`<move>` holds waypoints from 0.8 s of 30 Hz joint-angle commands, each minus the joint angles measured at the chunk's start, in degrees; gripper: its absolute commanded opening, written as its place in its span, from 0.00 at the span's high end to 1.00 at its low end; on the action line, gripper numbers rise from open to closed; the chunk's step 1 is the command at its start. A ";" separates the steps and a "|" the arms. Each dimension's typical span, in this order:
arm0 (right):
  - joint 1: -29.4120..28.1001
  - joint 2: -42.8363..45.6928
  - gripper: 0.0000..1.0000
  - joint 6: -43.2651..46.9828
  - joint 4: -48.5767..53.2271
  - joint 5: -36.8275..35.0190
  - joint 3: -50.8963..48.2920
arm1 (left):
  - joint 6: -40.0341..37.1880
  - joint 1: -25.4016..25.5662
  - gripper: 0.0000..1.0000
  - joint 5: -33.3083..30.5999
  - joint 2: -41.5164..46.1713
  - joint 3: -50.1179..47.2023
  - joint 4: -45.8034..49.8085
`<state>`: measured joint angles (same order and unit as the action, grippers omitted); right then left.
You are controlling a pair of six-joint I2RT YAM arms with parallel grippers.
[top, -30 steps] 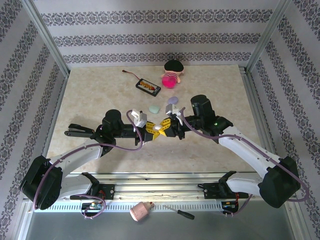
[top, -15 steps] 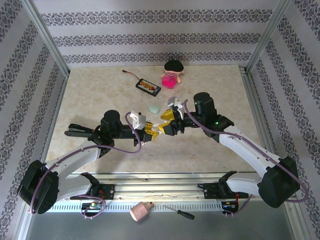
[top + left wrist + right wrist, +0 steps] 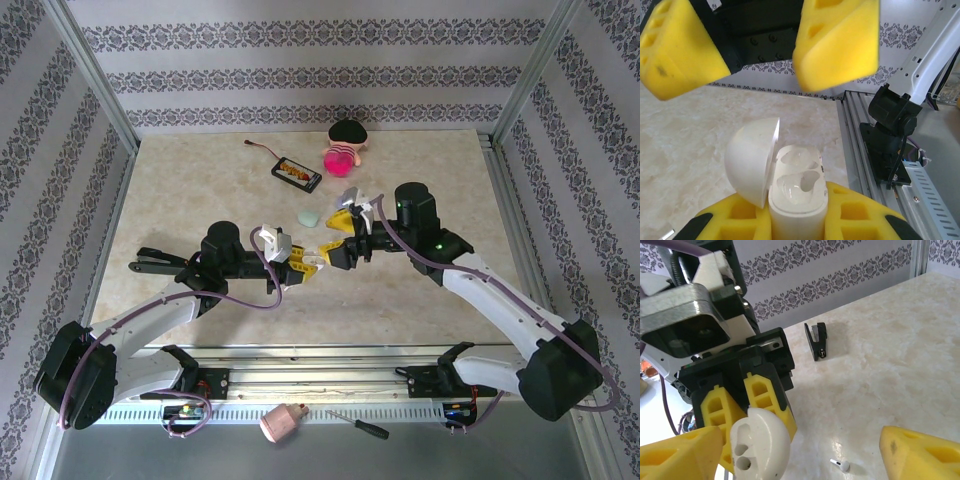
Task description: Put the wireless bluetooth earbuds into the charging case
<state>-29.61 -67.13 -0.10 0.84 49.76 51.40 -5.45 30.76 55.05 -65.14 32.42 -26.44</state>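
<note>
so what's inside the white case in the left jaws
Two glossy wells in the open charging case, both apparently empty; their depths can't be seen. A white earbud lies on the table instead.

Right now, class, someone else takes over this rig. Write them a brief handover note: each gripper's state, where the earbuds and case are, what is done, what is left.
Left gripper: shut on the white charging case, held off the table with its lid open.
Right gripper: open, empty, facing the case.
One white earbud lies on the table, between the right fingers in the right wrist view.
Done: case is gripped and open; both wells look empty.
Left: pick up the earbud and seat it in a well.
</note>
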 commanded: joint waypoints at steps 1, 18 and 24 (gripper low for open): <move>0.26 1.89 0.13 1.50 0.00 -0.05 0.24 | -1.62 0.19 0.98 0.34 -0.27 -1.06 -0.49; -3.58 -0.50 0.28 2.37 4.44 -4.38 -0.11 | 0.55 -1.83 0.99 0.85 -0.90 -3.84 -7.37; -3.88 -3.36 0.51 3.41 3.94 -1.47 0.05 | 2.86 -1.85 0.99 3.40 -1.02 -3.44 -8.59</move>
<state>-33.26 -69.45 1.63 4.91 45.21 51.22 -4.45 29.52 55.42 -66.00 28.75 -31.42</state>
